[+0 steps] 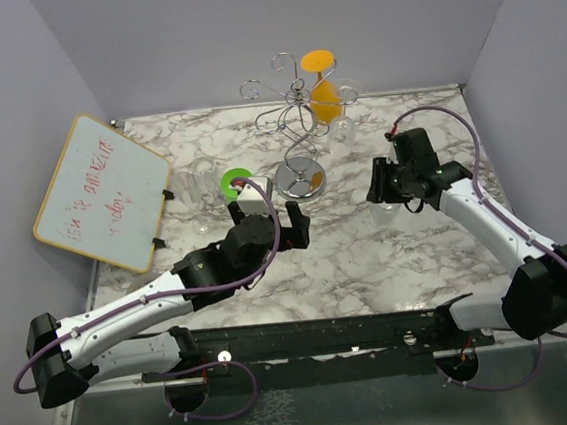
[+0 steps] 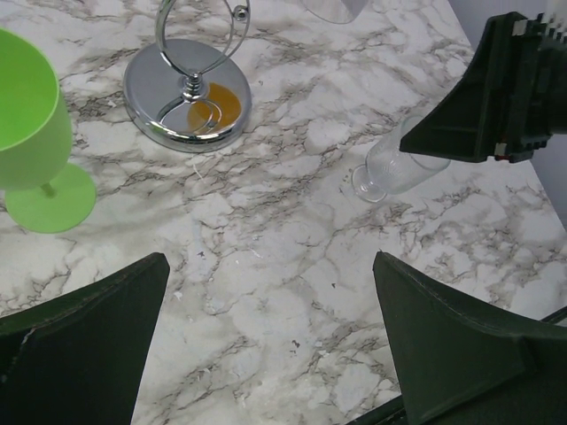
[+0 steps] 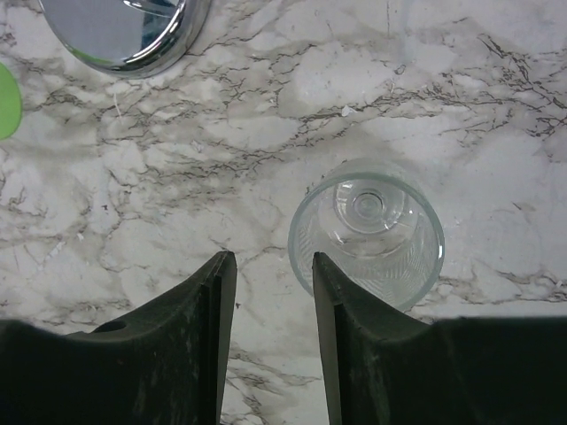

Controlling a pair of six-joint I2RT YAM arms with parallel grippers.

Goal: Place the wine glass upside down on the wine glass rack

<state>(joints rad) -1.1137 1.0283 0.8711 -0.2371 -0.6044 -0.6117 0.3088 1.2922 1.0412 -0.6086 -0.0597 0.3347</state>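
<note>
The silver wire rack [image 1: 296, 121] stands at the back middle on its round shiny base [image 2: 159, 75], which also shows in the right wrist view [image 3: 124, 31]. An orange wine glass [image 1: 324, 93] hangs upside down on it. A clear wine glass [image 3: 366, 232] stands upright on the marble, seen from above, just right of my right finger. My right gripper [image 3: 273, 261] is open and empty above it, also seen in the top view [image 1: 386, 189]. My left gripper [image 2: 270, 258] is wide open and empty over bare marble.
A green wine glass [image 2: 31, 133] stands left of the rack base. Clear glasses [image 1: 193, 186] stand further left. A whiteboard [image 1: 101, 190] leans at the left edge. Another clear glass [image 1: 342, 128] is at the rack's right side.
</note>
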